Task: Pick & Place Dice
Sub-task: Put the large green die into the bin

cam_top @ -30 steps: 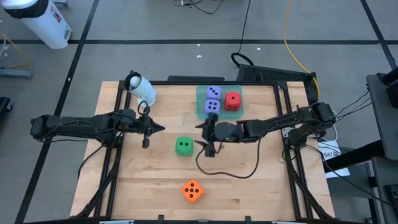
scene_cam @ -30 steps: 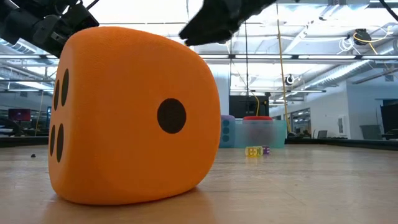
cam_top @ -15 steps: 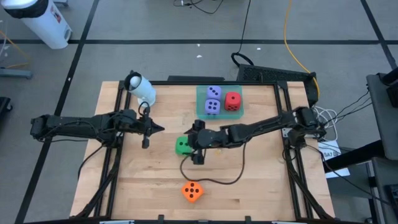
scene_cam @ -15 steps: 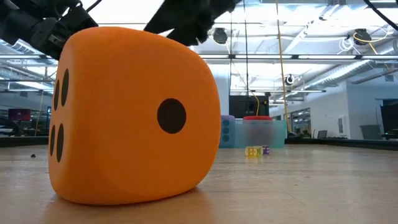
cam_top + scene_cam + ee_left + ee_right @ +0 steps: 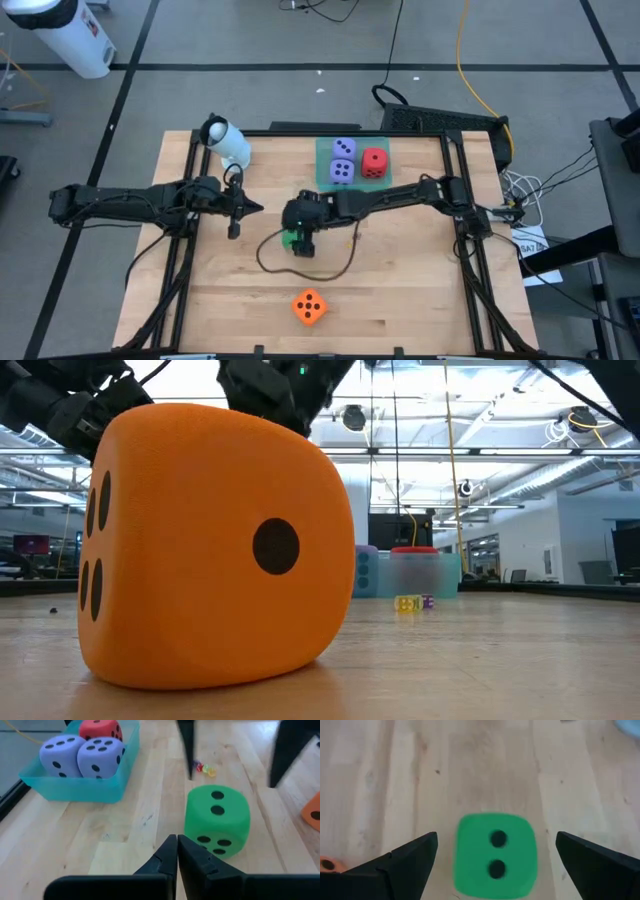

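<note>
The green die (image 5: 291, 238) rests flat on the table, two pips up (image 5: 495, 855). My right gripper (image 5: 496, 840) hovers above it, open, pointing down, with a finger on each side and clear of it; the left wrist view shows the fingers (image 5: 187, 745) above the green die (image 5: 216, 820). My left gripper (image 5: 177, 845) is shut and waits left of the die (image 5: 250, 207). The orange die (image 5: 309, 307) sits near the near edge and fills the low view (image 5: 215, 545). Two purple-blue dice (image 5: 60, 752) and the red die (image 5: 100, 729) lie in the teal tray (image 5: 352, 182).
A white cylindrical thing (image 5: 226, 141) lies at the table's far left corner. A dark cable (image 5: 300, 268) loops on the wood below my right arm. Small coloured bits (image 5: 204, 768) lie beyond the green die. Bare wood lies on the table's right half.
My right gripper has swung from beside the tray toward the table's left and near side, and now stands over the green die. Its cable loop has dragged along the table with it. The dice have stayed in place.
</note>
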`<state>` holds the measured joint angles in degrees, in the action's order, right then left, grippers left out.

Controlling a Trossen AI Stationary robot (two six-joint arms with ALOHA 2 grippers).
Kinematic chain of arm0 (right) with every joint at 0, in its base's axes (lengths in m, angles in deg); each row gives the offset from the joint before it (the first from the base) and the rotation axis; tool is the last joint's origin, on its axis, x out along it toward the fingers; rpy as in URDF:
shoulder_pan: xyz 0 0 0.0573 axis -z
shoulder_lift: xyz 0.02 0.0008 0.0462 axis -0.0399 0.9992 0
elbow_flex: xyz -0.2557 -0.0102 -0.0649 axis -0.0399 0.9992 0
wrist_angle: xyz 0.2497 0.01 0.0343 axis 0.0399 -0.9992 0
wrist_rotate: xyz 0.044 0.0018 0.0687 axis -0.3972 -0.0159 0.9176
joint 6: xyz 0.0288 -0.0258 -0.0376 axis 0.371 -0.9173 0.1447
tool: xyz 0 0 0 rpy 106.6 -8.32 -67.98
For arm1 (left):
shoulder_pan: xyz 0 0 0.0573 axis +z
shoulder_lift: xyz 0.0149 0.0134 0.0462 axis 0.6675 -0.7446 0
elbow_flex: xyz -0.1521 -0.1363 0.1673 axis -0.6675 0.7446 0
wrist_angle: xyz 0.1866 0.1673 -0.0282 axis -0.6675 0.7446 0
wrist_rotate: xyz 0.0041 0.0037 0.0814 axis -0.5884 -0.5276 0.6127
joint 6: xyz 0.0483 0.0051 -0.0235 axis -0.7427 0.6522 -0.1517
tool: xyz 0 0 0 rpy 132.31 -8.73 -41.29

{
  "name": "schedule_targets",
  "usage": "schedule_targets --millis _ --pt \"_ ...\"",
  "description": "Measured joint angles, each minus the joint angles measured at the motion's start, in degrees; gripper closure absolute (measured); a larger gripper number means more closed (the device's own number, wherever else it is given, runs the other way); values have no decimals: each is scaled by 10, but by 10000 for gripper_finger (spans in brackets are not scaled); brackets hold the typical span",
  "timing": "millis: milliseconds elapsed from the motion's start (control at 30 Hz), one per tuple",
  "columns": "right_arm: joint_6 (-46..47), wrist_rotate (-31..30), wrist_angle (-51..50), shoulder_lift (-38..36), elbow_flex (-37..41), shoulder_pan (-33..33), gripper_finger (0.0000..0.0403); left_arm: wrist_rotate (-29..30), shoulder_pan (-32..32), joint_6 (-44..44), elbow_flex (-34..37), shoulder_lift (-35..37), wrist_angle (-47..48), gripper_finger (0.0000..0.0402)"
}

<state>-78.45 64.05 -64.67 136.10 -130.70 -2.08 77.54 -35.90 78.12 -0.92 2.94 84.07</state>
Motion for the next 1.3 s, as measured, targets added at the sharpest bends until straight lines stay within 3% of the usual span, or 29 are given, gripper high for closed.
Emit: schedule_targets --millis 233,533,900,1300 --pt "1 4 -14 20 3 17 3 0 0 -2 0 0 6 399" --pt "-10 34 -18 19 3 12 3 2 0 0 0 0 6 375" --pt "-9 31 -9 53 3 10 3 5 0 -2 0 0 5 399" --pt "-48 33 -4 77 5 17 3 15 0 -2 0 0 5 379"
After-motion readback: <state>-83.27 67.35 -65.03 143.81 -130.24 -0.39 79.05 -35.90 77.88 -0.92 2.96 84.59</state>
